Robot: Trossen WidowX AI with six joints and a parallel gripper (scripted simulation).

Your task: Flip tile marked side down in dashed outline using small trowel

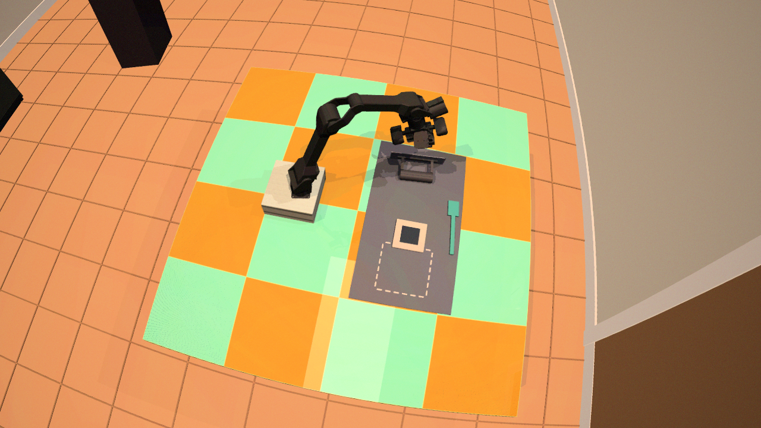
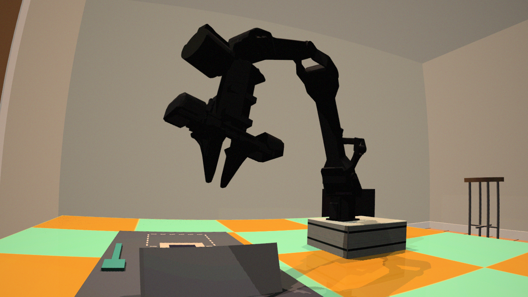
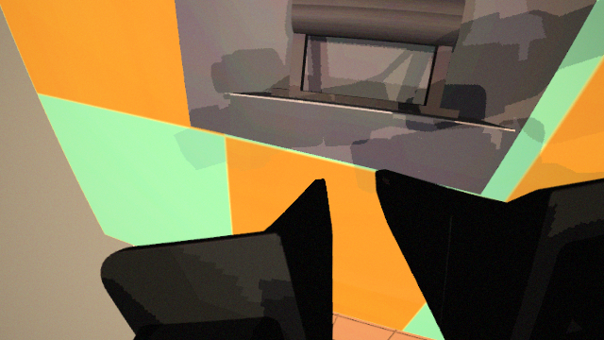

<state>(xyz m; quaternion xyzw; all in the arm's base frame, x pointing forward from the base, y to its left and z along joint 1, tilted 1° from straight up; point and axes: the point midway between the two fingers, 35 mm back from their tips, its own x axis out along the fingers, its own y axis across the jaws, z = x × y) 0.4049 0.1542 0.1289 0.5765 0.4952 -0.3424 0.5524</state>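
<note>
The tile [image 1: 409,234] [image 2: 163,244] lies flat on the grey mat [image 1: 367,276] [image 2: 96,275] [image 3: 226,28], its dark marked square up. It lies at the stand-side edge of the dashed outline [image 1: 425,295], mostly outside it. The green trowel [image 1: 452,208] [image 2: 113,263] lies flat along the mat's side edge, blade toward the stand. My gripper [image 2: 215,184] [image 3: 350,185] points down, high above the stand end of the mat. Its fingers stand a little apart with nothing between them. From the top view, its fingertips are hidden; in the exterior view, the stand hides part of the tile.
A grey stand with an upright plate [image 1: 417,157] [image 2: 208,269] and a thick crossbar [image 1: 415,176] [image 3: 377,19] is on the mat, beyond the tile and trowel. The arm's pale base block [image 1: 289,204] [image 2: 376,240] stands beside the mat.
</note>
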